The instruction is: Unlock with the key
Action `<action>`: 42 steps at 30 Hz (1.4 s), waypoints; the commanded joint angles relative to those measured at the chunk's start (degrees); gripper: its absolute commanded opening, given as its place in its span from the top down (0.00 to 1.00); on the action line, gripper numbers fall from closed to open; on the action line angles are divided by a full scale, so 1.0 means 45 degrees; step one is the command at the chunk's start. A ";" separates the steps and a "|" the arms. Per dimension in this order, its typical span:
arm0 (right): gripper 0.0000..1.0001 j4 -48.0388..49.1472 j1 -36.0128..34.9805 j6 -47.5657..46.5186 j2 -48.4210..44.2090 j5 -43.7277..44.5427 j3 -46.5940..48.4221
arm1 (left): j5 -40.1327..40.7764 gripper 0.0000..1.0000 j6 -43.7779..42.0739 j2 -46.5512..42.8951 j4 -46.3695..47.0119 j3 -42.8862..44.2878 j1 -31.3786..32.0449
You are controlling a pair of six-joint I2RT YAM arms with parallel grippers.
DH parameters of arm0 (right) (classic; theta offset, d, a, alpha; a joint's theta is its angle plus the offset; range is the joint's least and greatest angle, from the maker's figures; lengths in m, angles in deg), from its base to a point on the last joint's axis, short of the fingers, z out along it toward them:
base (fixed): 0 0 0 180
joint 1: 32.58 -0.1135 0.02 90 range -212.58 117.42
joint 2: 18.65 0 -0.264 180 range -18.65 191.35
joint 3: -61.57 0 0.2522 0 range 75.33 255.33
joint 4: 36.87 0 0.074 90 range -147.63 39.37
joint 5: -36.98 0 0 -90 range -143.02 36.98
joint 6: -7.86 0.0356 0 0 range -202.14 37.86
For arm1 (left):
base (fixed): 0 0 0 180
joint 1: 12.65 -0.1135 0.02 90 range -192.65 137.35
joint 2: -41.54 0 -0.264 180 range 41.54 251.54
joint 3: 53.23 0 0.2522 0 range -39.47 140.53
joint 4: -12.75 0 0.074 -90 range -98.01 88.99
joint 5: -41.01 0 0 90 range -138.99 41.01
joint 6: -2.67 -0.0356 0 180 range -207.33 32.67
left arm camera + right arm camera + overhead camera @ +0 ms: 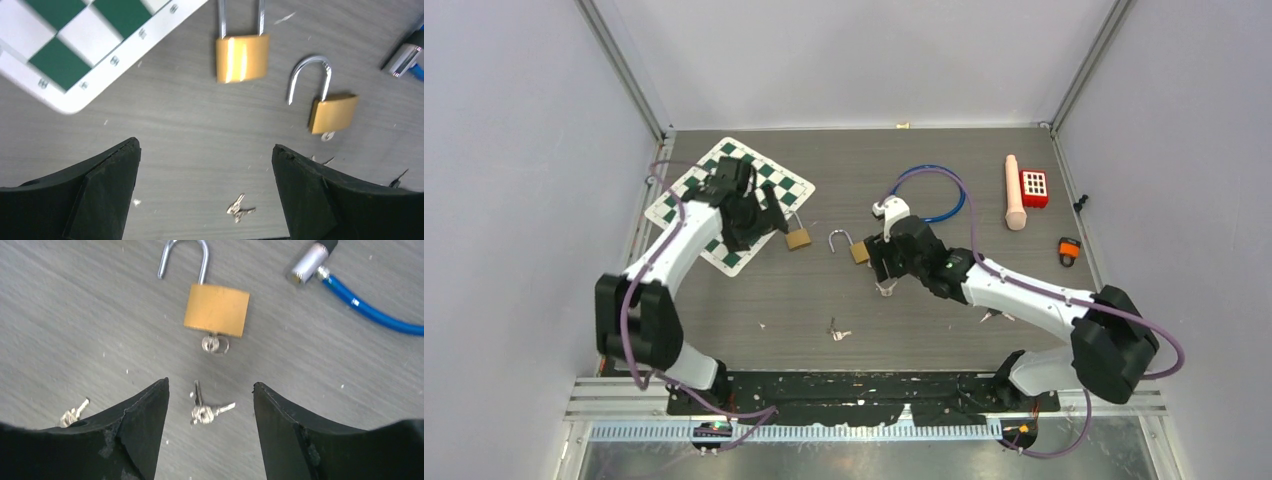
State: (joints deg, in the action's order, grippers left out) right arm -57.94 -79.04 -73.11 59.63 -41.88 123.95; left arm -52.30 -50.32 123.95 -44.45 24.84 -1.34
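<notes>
Left fingers (100, 200) and right fingers (135, 440) gape empty — open-shackled padlock (216, 310), key (215, 344) inserted, lies untouched just beyond the right pair.

Dark grey wood-grain bench (904, 340) across the centre, pale lilac-grey walls (514, 150) at left, right and top, slanted aluminium posts (624, 70) in both upper corners, ribbed metal rail (874, 432) along the bottom, even light

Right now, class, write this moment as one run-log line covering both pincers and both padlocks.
left pincer: open, empty | right pincer: open, over loose keys | open padlock: key inserted | second padlock: closed, by chessboard
</notes>
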 commanded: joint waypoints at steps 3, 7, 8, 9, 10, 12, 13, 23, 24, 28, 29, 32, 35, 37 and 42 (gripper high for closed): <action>0.30 -0.0703 0.0044 0.0446 -0.1754 -0.0038 -0.1269 | 0.1206 0.00 0.0052 0.3827 -0.1444 0.3817 0.1015; 0.30 -0.0554 0.0100 0.0676 -0.2603 -0.0033 -0.1933 | 0.1470 0.00 -0.0022 0.5954 -0.2201 0.5747 0.1391; 0.30 -0.0531 0.0131 0.0674 -0.2714 -0.0033 -0.2013 | 0.1528 0.00 -0.0008 0.6434 -0.2449 0.6150 0.1451; 0.30 -0.0527 0.0140 0.0671 -0.2915 -0.0028 -0.2142 | 0.1602 0.00 0.0036 0.6826 -0.2602 0.6471 0.1495; 0.30 -0.0500 0.0161 0.0673 -0.3026 -0.0041 -0.2215 | 0.1623 0.00 0.0051 0.7216 -0.2765 0.6790 0.1550; 0.30 -0.0406 0.0184 0.0668 -0.3319 -0.0044 -0.2429 | 0.1731 0.01 0.0113 0.7895 -0.3003 0.7317 0.1684; 0.30 -0.0348 0.0196 0.0677 -0.3476 -0.0085 -0.2578 | 0.1859 0.00 0.0146 0.8148 -0.3103 0.7513 0.1744; 0.30 0.0378 0.0250 0.0820 -0.4125 -0.0651 -0.3206 | 0.2633 0.15 0.0669 0.9922 -0.4350 0.8626 0.2141; 0.30 0.0498 0.0258 0.0812 -0.4151 -0.0695 -0.3295 | 0.2670 0.22 0.0772 0.9884 -0.4333 0.8531 0.2180; 0.30 0.0659 0.0264 0.0751 -0.4145 -0.0796 -0.3413 | 0.1908 0.48 0.1045 0.9885 -0.4332 0.8084 0.2288; 0.30 0.0673 0.0255 0.0708 -0.4139 -0.0815 -0.3447 | 0.1715 0.55 0.1183 0.9737 -0.4192 0.7773 0.2381; 0.30 0.0797 0.0265 0.0534 -0.4091 -0.0904 -0.3515 | 0.1413 0.65 0.1853 0.8591 -0.3289 0.6029 0.2749; 0.30 0.0752 0.0265 0.0345 -0.3919 -0.1235 -0.3433 | 0.0404 0.68 0.3207 0.7348 -0.2231 0.3698 0.3042; 0.30 0.0678 0.0248 0.0222 -0.3685 -0.1595 -0.3287 | -0.0012 0.69 0.4197 0.6445 -0.1533 0.2291 0.3282; 0.34 -0.0028 0.0229 0.0240 -0.2516 -0.1890 -0.2550 | -0.0649 0.49 0.6516 0.4815 -0.0294 -0.0064 0.3975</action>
State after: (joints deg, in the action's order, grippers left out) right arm -57.06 -78.10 -71.38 44.64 -48.40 108.65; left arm -49.92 -31.96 148.83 -51.53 30.96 14.22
